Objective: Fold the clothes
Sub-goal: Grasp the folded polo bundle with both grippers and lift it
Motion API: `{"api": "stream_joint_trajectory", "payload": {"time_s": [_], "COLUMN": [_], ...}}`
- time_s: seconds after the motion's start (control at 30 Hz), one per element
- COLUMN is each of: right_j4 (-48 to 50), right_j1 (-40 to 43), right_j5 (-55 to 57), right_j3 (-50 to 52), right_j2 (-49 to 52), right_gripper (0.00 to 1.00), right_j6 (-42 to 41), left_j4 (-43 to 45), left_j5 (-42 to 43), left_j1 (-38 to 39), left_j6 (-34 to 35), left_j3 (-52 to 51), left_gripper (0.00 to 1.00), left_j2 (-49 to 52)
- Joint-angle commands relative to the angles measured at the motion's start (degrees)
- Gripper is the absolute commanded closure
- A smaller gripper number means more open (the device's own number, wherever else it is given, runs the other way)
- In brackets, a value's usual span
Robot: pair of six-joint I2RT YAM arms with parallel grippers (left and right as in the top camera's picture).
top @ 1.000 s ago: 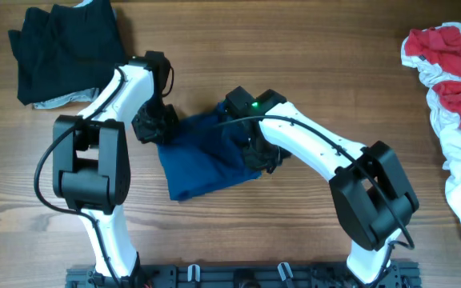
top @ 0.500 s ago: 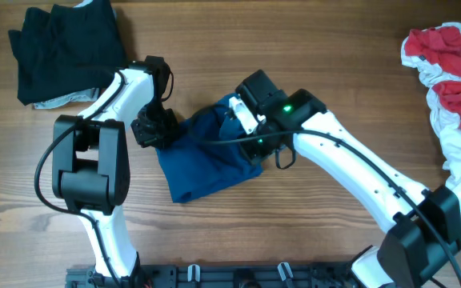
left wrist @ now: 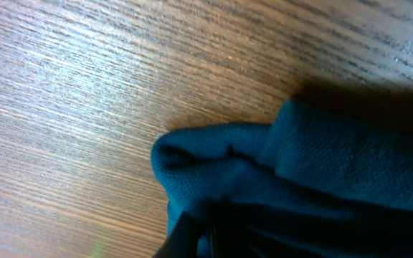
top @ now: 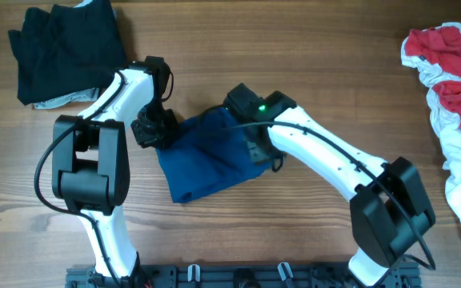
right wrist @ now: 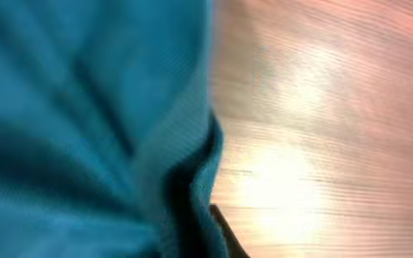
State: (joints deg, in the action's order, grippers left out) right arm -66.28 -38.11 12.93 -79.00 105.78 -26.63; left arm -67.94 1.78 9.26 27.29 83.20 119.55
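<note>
The deep-blue shirt (top: pixel 202 160) lies bunched in the middle of the table, partly folded. My left gripper (top: pixel 152 128) is at its upper left corner, shut on a fold of the blue fabric (left wrist: pixel 321 172); its dark fingertips (left wrist: pixel 188 236) show at the bottom edge of the left wrist view. My right gripper (top: pixel 260 150) is at the shirt's right edge, shut on the blue cloth (right wrist: pixel 84 129), with one dark finger (right wrist: pixel 228 233) beside the hem. A black garment (top: pixel 66 48) lies at the far left and a red-and-white one (top: pixel 454 96) at the right.
A pale grey garment (top: pixel 64 102) peeks out under the black pile. Bare wooden tabletop (top: pixel 334 64) lies between the shirt and the red-and-white heap. A black rail (top: pixel 238 276) runs along the near edge by the arm bases.
The right gripper rose and moved a little to the side, and its jaws closed. The left arm held still.
</note>
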Motion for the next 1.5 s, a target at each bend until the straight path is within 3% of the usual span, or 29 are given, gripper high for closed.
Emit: {"api": "stream_joint_trajectory", "payload": {"time_s": [0.0, 0.03, 0.13, 0.2, 0.23, 0.3, 0.37, 0.47, 0.6, 0.73, 0.83, 0.97, 1.07, 1.2, 1.27, 1.3, 1.37, 1.4, 1.47], "right_j4": [-3.5, -2.8, -2.19, -0.7, 0.09, 0.42, 0.76, 2.16, 4.83, 12.39, 16.92, 31.54, 42.8, 42.88, 41.31, 40.83, 40.35, 40.24, 40.11], "right_j1": [2.29, 2.32, 2.36, 2.4, 2.43, 2.4, 2.4, 2.4, 2.4, 2.58, 4.11, 8.68, 11.87, 12.48, 12.48, 12.46, 12.48, 12.46, 12.48], "right_j5": [1.33, -1.36, -2.32, -5.77, -9.94, -15.98, -18.58, -19.91, -22.05, -22.25, -14.34, -10.16, -9.07, -9.07, -9.09, -9.09, -9.09, -9.09, -9.57], "right_j3": [0.0, 0.0, 0.0, 0.0, 0.0, 0.0, 0.0, 0.02, 3.52, 9.99, 12.0, 12.0, 11.82, 10.36, 10.36, 10.36, 10.36, 10.36, 10.38], "right_j2": [0.85, 0.85, 0.55, -1.2, -1.81, -1.86, -1.64, -1.64, -1.62, -1.05, 1.07, 3.26, 3.37, 3.28, 3.28, 3.28, 3.28, 3.28, 3.3], "right_gripper": [0.69, 0.62, 0.68, 0.66, 0.65, 0.63, 0.67, 0.7, 0.71, 0.71, 0.7, 0.69, 0.69, 0.63, 0.62, 0.62, 0.61, 0.61, 0.6], "right_j6": [-3.98, -0.28, -0.26, 3.06, 7.02, 11.85, 11.23, 9.01, 8.57, 8.68, 8.81, 13.66, 21.27, 26.64, 26.47, 26.45, 26.43, 26.43, 26.38], "left_j4": [0.39, 0.2, -3.54, -1.57, 0.42, 3.98, 9.16, 15.72, 15.87, 12.39, 7.61, 6.25, 4.63, 4.61, 7.76, 9.64, 15.63, 19.19, 26.45], "left_j5": [-0.55, -0.55, 0.74, 0.72, 0.72, 0.72, 0.74, 0.72, 1.53, 3.28, 3.13, 5.68, 12.41, 13.84, 12.76, 12.15, 11.89, 12.04, 15.72], "left_j1": [-0.07, -0.04, -0.04, -0.02, -0.04, -0.04, -0.04, 0.0, 0.0, 0.0, 0.0, 0.0, 0.0, -0.39, -1.46, -2.1, -3.58, -4.22, -4.94], "left_j6": [0.15, 0.15, 0.0, -0.09, -0.09, -0.04, -0.04, -0.07, -0.07, -0.11, -1.6, -1.33, -1.36, 0.17, 0.15, 0.15, 0.13, 0.15, -0.07], "left_j3": [-1.62, -1.62, -1.62, -1.57, -1.57, -1.57, -1.6, -1.62, -1.62, -1.62, -2.95, -11.39, -14.58, -14.53, -14.51, -14.51, -14.51, -14.51, -14.51], "left_gripper": [0.96, 0.96, 0.96, 0.96, 0.9, 0.45, 0.4, 0.49, 0.67, 0.7, 0.74, 0.96, 0.96, 0.96, 0.87, 0.57, 0.23, 0.13, 0.1], "left_j2": [1.01, 1.01, -0.57, -7.04, -9.88, -13.0, -13.79, -11.78, -6.29, -2.16, -1.22, -1.22, -1.25, -6.8, -11.93, -13.73, -16.24, -16.48, -16.31]}}
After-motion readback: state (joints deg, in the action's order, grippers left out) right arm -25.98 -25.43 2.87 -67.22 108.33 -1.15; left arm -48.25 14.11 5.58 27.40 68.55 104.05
